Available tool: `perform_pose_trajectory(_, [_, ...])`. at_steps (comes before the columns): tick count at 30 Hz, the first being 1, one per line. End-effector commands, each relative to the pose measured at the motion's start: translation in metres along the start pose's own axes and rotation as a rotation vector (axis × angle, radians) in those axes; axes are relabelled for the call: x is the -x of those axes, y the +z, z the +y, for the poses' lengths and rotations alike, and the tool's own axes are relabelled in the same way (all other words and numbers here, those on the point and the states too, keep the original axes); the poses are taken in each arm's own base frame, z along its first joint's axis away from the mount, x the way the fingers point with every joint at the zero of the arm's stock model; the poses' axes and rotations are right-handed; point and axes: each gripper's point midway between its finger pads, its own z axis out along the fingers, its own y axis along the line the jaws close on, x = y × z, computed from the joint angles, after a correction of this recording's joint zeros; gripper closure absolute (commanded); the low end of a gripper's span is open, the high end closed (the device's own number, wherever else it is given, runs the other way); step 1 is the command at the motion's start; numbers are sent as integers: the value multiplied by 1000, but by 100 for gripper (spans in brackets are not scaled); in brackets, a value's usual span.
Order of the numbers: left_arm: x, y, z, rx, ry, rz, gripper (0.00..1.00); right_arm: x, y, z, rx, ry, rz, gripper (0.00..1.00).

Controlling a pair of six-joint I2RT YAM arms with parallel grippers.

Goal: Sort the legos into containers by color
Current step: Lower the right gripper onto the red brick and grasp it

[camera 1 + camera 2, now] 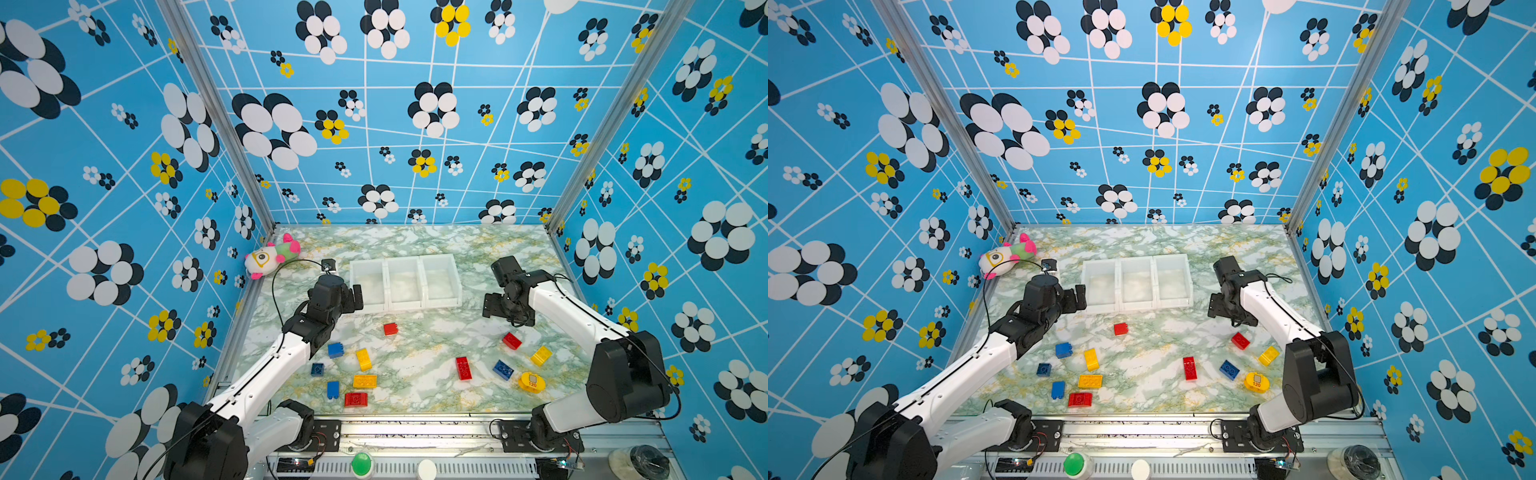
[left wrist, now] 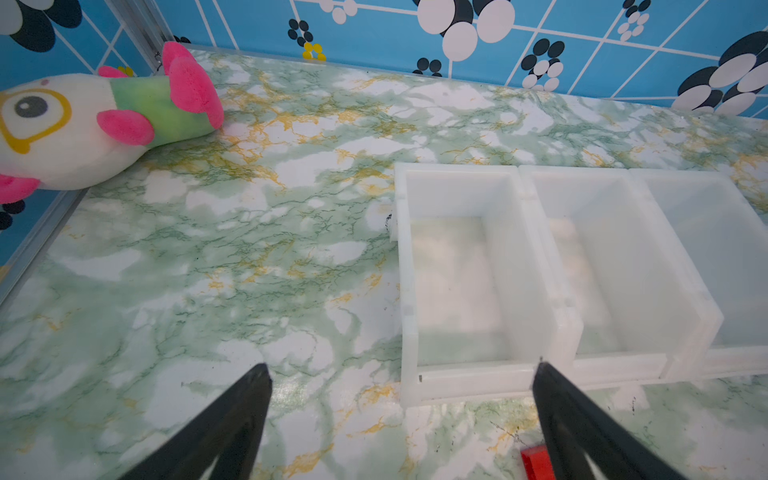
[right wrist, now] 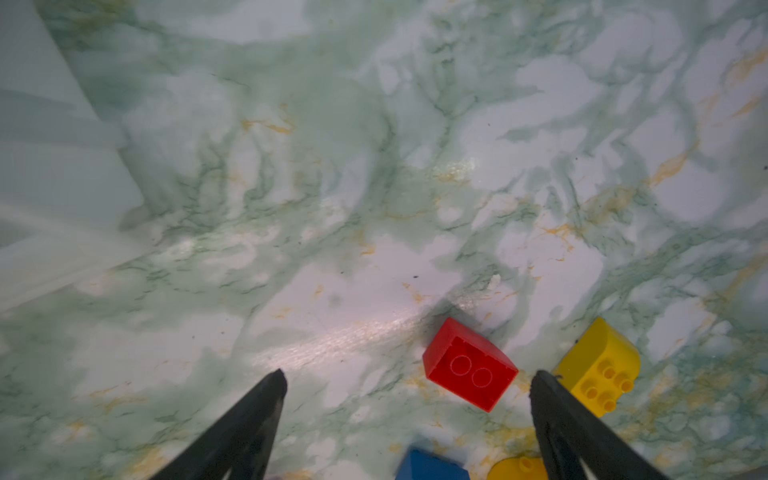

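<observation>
Right gripper (image 3: 409,374) first: jaws spread wide, nothing between them, bare marble underneath in its wrist view. In both top views it hangs right of centre, just off the right end of the containers (image 1: 419,306). A red brick (image 3: 469,368) lies on the table toward the lower right of the wrist frame, close inside one finger, with two circles showing on its upper face. My read is that the wide stance is there to come down around it. A yellow brick (image 3: 598,365) sits just beside it, studs facing up, so a sloppy grab could catch both.

Over to the left gripper (image 2: 401,370): equally wide and empty, poised at the near corner of the leftmost bin, low in the middle of its wrist frame. It looks like a waiting post beside the drop zone.

All three bins show nothing inside. Every lego is out on the table (image 1: 415,241). A small red one (image 1: 390,329) sits alone just below the bins at centre. Blue, yellow and red pieces cluster left of centre, lower down. A long red brick (image 1: 463,368), a blue brick (image 1: 503,369) and the round yellow piece (image 1: 531,381) lie lower right. The plush toy (image 1: 270,257) rests at the table's upper-left corner, well clear. By this layout, no brick is sorted yet.
</observation>
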Motion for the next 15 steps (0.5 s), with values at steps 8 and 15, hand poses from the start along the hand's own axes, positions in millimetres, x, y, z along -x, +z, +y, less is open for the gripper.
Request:
perform_pose_trajectory(8, [-5, 4, -4, -5, 20, 36, 1, -19, 37, -11, 80, 62, 85, 3])
perform_pose_trajectory(15, [-7, 6, -7, -12, 5, 33, 1, -24, 53, -10, 139, 103, 106, 2])
